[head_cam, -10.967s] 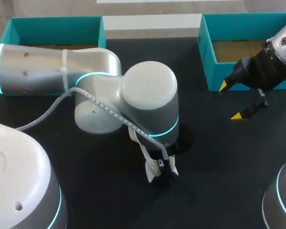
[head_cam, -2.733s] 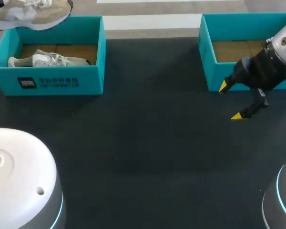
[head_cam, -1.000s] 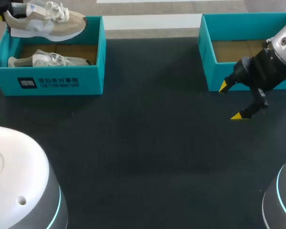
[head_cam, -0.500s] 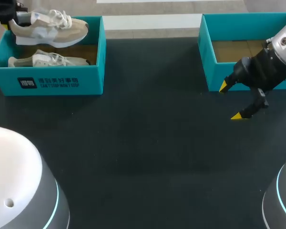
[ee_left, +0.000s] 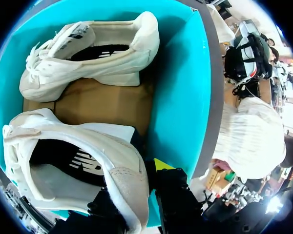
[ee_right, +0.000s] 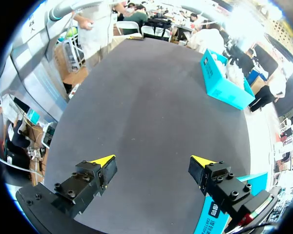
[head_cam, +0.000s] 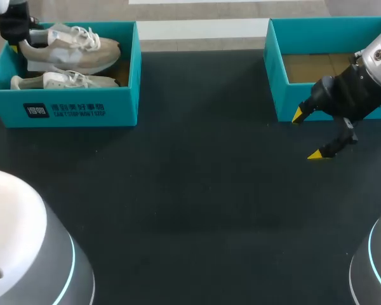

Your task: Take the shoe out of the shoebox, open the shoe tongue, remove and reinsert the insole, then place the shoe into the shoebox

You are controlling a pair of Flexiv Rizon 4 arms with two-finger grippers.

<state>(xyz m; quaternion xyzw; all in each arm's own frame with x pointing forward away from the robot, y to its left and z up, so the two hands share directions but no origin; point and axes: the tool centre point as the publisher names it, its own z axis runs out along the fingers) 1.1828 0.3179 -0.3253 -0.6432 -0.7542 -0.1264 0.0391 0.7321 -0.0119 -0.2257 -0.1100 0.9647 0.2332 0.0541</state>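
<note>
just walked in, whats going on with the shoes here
The left gripper is shut on the heel of a beige shoe, holding it at the open top of the left shoebox, above a second shoe lying inside. The right gripper hangs open over the table by the right shoebox.

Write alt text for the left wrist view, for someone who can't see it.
The left gripper grips a white shoe by its heel over an open teal shoebox. A second shoe lies ahead on the box's cardboard floor.
</note>
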